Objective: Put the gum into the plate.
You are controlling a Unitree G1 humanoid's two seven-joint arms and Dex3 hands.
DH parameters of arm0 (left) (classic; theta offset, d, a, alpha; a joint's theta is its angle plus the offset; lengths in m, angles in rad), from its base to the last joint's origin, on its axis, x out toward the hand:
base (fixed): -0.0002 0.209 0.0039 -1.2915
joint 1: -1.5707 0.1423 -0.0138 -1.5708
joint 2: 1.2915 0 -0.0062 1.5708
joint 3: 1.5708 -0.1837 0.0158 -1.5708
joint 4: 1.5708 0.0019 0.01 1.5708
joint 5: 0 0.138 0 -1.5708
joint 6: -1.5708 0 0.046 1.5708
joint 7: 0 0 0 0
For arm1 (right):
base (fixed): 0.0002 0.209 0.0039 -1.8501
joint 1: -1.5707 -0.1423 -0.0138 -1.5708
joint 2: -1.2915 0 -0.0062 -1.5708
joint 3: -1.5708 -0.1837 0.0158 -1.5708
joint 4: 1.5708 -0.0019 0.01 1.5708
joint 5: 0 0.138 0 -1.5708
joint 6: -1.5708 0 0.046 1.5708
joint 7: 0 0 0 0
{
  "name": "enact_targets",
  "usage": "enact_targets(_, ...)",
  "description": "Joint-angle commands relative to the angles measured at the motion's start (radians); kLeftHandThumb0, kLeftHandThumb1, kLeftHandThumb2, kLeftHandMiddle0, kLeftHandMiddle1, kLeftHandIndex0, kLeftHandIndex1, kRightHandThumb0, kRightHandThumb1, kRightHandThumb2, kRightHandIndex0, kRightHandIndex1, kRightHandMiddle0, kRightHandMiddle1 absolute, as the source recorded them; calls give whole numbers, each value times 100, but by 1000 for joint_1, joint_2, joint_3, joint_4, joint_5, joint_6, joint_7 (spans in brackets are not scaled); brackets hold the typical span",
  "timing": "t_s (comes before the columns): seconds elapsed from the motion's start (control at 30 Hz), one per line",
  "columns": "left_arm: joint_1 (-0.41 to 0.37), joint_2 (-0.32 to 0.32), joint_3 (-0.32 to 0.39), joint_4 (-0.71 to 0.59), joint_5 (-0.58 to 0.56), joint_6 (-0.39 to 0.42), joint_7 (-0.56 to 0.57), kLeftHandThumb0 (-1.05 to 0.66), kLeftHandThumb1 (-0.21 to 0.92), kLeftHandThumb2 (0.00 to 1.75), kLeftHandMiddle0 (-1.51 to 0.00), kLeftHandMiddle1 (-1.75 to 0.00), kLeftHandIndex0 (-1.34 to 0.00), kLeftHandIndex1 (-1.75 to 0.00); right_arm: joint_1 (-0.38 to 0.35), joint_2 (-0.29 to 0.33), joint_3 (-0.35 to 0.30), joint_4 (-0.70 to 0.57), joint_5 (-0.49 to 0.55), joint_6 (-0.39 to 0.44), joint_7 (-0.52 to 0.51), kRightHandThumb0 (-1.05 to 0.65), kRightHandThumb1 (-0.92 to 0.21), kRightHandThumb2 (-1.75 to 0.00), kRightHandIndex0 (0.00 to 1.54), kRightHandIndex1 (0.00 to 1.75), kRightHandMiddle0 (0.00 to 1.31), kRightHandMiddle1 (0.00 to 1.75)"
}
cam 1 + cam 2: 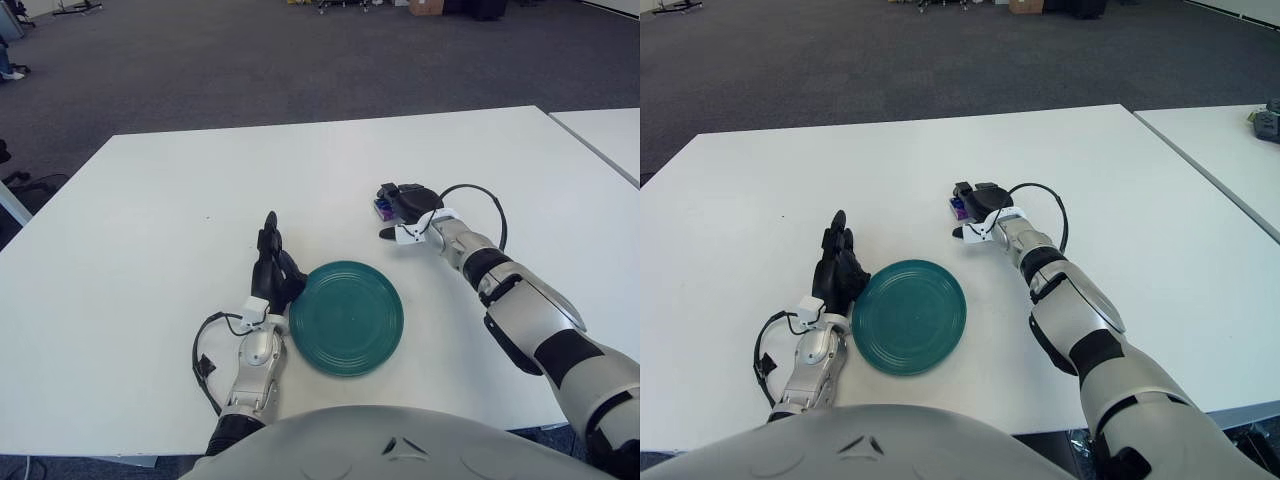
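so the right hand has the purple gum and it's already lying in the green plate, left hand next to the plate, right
Not quite. The gum is not in the green plate; the left eye view shows it between the right hand's open fingers, not yet held, beyond the plate. The left hand is beside the plate's left edge.

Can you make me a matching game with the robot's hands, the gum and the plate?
1. left robot hand
2. right robot hand
3. gum
4. plate

a. purple, at dark fingers but not yet held
b. teal, nothing in it
c. beside the plate's left edge, holding nothing
d. farther back on the table, open around something

Pairs: 1-c, 2-d, 3-a, 4-b
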Motion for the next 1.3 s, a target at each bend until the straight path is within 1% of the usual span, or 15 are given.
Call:
enact_targets(0.0, 37, -66, -2, 51, -15, 38, -4, -100, 92, 104, -5, 0, 0, -27, -5, -13, 14, 36, -7, 21, 33, -73, -92, -67, 36, 1, 0, 72)
enact_targets(0.27, 36, -63, -1, 45, -13, 16, 2, -102, 92, 105, -5, 0, 0, -28, 3, -18, 32, 53, -16, 46, 27, -74, -92, -72, 38, 1, 0, 74)
enact_targets(0.43, 43, -61, -2, 26, -12, 31, 6, -103, 92, 105, -5, 0, 0, -31, 15, -20, 51, 52, -26, 39, 1, -73, -92, -75, 40, 2, 0, 79)
enact_targets(0.53, 44, -60, -2, 19, -14, 39, 5, -103, 92, 105, -6, -1, 0, -31, 18, -22, 66, 52, -36, 32, -19, -72, -92, -76, 44, 3, 0, 88)
enact_targets(0.6, 45, -57, -2, 13, -18, 45, -1, -102, 92, 105, -5, 0, 0, -30, 23, -24, 87, 52, -54, 28, -56, -72, -92, -76, 54, 11, 7, 106)
enact_targets(0.63, 44, -56, -1, 12, -21, 48, -4, -102, 92, 105, -5, 0, 0, -30, 24, -25, 97, 52, -62, 27, -75, -72, -92, -76, 55, 13, 8, 110)
enact_targets(0.73, 42, -55, 1, 10, -28, 54, -10, -102, 92, 104, -5, 0, 0, -29, 24, -24, 115, 55, -78, 29, -113, -72, -92, -76, 48, 55, 14, 130)
enact_targets(0.77, 41, -56, 2, 11, -32, 54, -12, -102, 92, 104, -5, 0, 0, -29, 26, -22, 127, 57, -90, 35, -140, -72, -92, -76, 46, 73, 16, 137)
enact_targets(0.8, 40, -57, 3, 13, -34, 53, -13, -101, 92, 104, -5, 0, 0, -28, 28, -20, 138, 59, -101, 41, -168, -71, -92, -76, 47, 103, 21, 150)
enact_targets(0.83, 39, -57, 4, 14, -35, 52, -13, -101, 92, 104, -4, 0, 0, -28, 29, -18, 146, 60, -107, 45, -186, -70, -92, -78, 49, 126, 26, 159)
enact_targets(0.87, 39, -57, 4, 16, -35, 49, -12, -101, 92, 104, -4, 0, 0, -28, 31, -17, 153, 62, -113, 50, -207, -69, -92, -78, 49, 134, 28, 162)
enact_targets(0.9, 37, -57, 4, 19, -35, 46, -11, -100, 92, 103, -4, 0, 0, -29, 31, -15, 156, 64, -115, 52, -218, -68, -92, -80, 51, 148, 33, 167)
enact_targets(0.97, 35, -59, 5, 27, -31, 36, -3, -100, 92, 103, -5, 0, 0, -30, 36, -8, 166, 69, -121, 60, -246, -65, -92, -82, 56, 161, 39, 171)
enact_targets(1.03, 37, -61, 4, 27, -29, 32, 2, -99, 92, 103, -6, -1, 0, -32, 37, -5, 172, 72, -123, 64, -267, -63, -92, -85, 62, 169, 45, 173)
enact_targets(1.27, 47, -61, 6, 14, -31, 28, 7, -96, 92, 102, -7, -1, 0, -35, 45, 11, 181, 82, -119, 76, -333, -59, -92, -90, 75, 174, 54, 174)
